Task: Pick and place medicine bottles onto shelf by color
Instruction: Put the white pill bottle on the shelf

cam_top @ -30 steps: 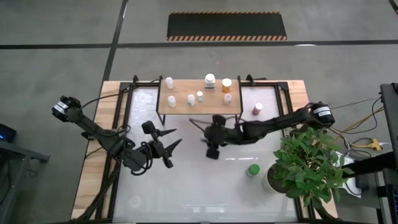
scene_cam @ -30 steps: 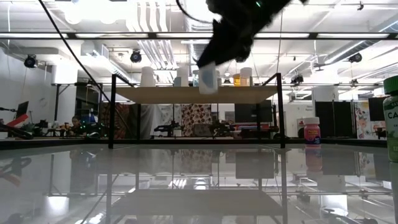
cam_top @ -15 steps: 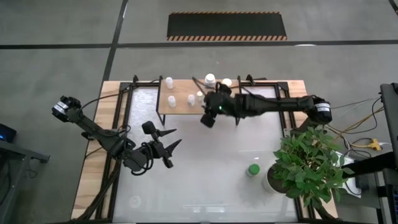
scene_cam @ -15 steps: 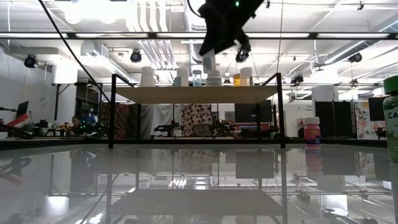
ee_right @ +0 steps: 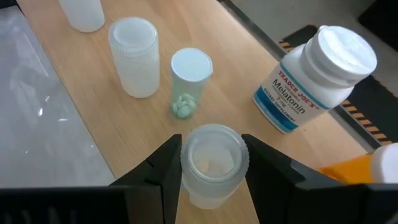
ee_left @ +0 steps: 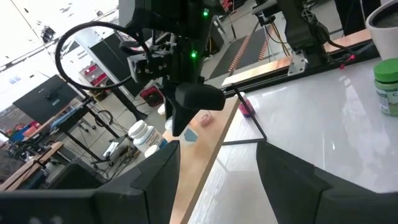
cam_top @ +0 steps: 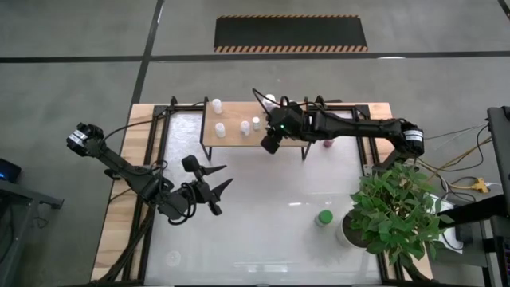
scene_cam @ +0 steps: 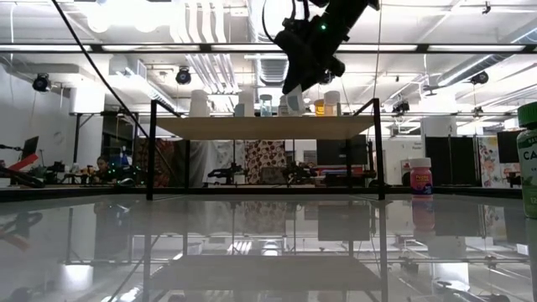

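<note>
The shelf (cam_top: pixel 239 137) is a light-wood board on black legs at the table's far side. Several small white and clear bottles stand on it, among them (cam_top: pixel 220 128), (cam_top: pixel 256 122) and a white Melatonin bottle (ee_right: pixel 314 74); an orange one (ee_right: pixel 385 163) shows at the edge. My right gripper (cam_top: pixel 271 142) is over the shelf, shut on a clear bottle (ee_right: pixel 213 163). A pink bottle (scene_cam: pixel 419 176) and a green bottle (cam_top: pixel 323 217) stand on the table. My left gripper (cam_top: pixel 219 187) waits open above the table's left half. My right gripper pinches the clear bottle's upper body (ee_right: pixel 186 163) between its two fingers, one on each side just below the cap. The fingers come from above, slanting down. The bottle (scene_cam: pixel 294 101) hangs roughly upright over the shelf board; whether its base touches the wood I cannot tell.
A potted green plant (cam_top: pixel 394 211) fills the table's right near corner, next to the green bottle. Bare wood lies around the held bottle, between the small pill bottle (ee_right: pixel 188 81) and the Melatonin bottle. The glossy white tabletop (cam_top: pixel 263 239) stretches in front of the shelf.
My right gripper has carried the clear bottle from above the table's middle toward the far edge, rising over the shelf's front edge and then sinking a little toward the board. It has stayed shut on the bottle throughout.
</note>
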Available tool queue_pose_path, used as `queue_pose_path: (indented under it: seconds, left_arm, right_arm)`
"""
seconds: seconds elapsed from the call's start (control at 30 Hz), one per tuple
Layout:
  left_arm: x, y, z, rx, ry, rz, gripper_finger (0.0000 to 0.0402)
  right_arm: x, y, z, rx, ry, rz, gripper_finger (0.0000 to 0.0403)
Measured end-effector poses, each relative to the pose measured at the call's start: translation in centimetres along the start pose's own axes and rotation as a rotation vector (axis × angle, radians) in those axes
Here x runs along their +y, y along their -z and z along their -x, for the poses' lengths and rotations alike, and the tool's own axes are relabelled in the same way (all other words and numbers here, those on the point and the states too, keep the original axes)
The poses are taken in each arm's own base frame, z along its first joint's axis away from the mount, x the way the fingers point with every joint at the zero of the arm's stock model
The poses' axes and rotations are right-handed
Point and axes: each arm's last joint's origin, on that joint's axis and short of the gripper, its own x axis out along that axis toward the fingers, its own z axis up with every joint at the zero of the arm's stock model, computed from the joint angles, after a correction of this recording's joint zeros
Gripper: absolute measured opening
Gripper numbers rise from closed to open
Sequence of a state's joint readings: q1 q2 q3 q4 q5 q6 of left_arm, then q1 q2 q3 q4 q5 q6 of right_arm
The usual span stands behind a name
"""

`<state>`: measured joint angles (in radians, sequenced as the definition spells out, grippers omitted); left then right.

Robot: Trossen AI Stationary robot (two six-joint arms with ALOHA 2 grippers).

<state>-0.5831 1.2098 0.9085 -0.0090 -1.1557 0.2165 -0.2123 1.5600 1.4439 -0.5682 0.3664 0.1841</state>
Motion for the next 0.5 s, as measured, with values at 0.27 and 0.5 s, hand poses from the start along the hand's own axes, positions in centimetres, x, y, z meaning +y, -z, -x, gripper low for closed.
queue_pose_path:
  seconds: [0.27, 0.5]
  left_arm:
    - [0.0, 0.0, 0.0, 0.0, 0.0, 0.0, 0.0195]
    - [0.0, 0.0, 0.0, 0.0, 0.0, 0.001, 0.0195]
  right_arm:
    - [-0.2, 1.0, -0.8, 0.013, 0.067, 0.007, 0.0139]
    - [-0.2, 1.2, -0.9, 0.008, 0.071, -0.02, 0.014]
